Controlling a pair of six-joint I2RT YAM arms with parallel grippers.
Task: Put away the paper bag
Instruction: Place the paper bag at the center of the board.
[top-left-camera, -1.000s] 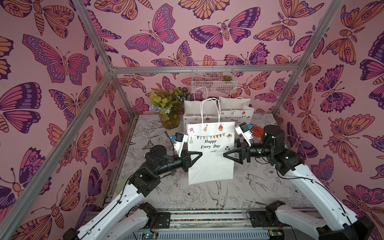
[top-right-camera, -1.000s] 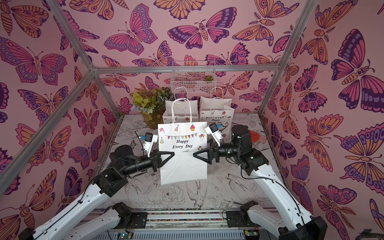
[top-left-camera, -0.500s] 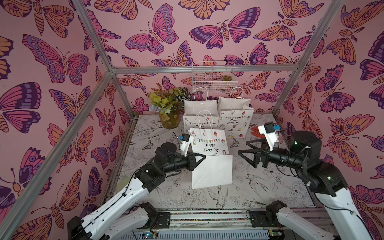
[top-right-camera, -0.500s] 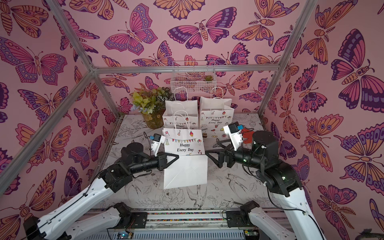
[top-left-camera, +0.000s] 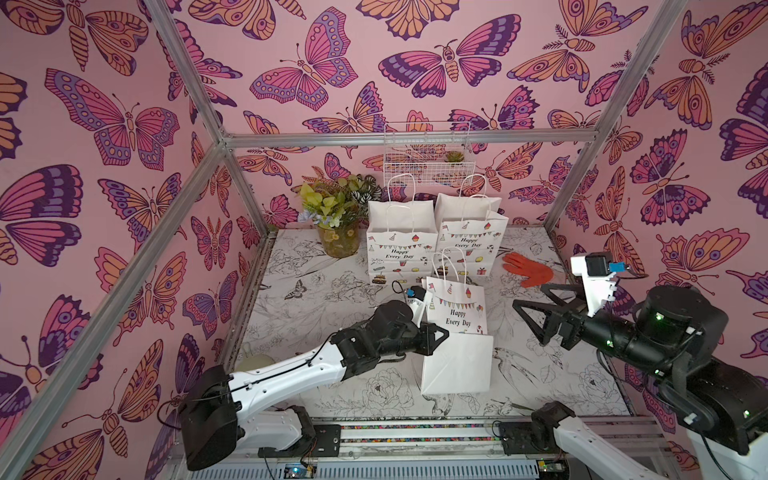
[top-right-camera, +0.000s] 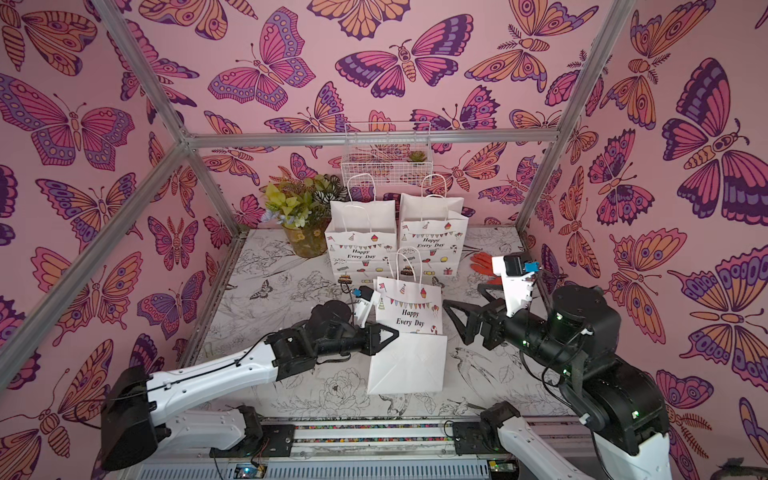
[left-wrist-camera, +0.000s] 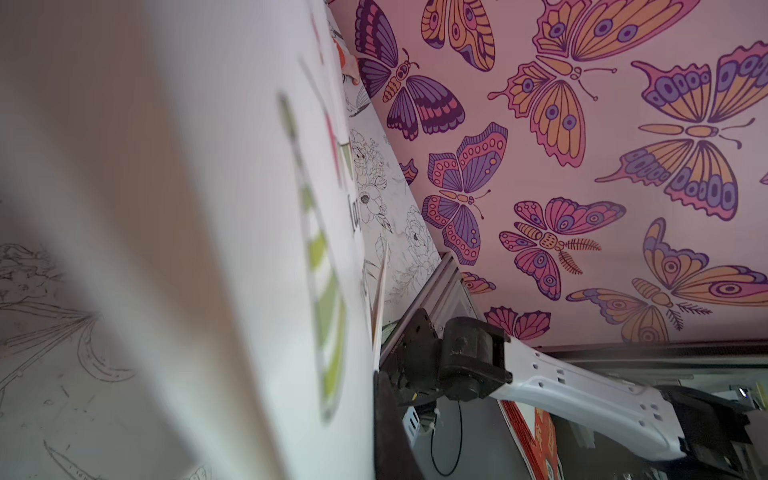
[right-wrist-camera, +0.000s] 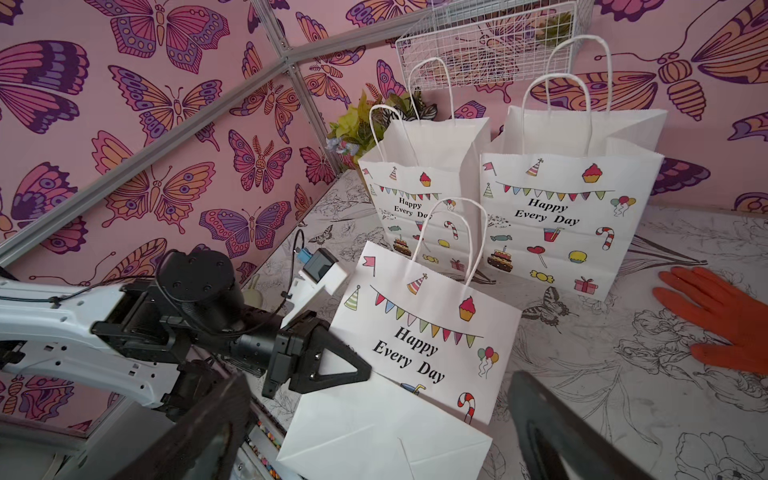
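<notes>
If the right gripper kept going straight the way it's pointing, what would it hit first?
Most likely the tilted paper bag held by the left gripper, though depth makes that uncertain.

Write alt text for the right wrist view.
The left hand pinches the side edge of a folded white paper bag. Two matching bags stand open behind it; an orange glove lies on the table.

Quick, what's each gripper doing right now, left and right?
Left gripper: closed, pinching the edge of the paper bag.
Right gripper: open, holding nothing.
</notes>
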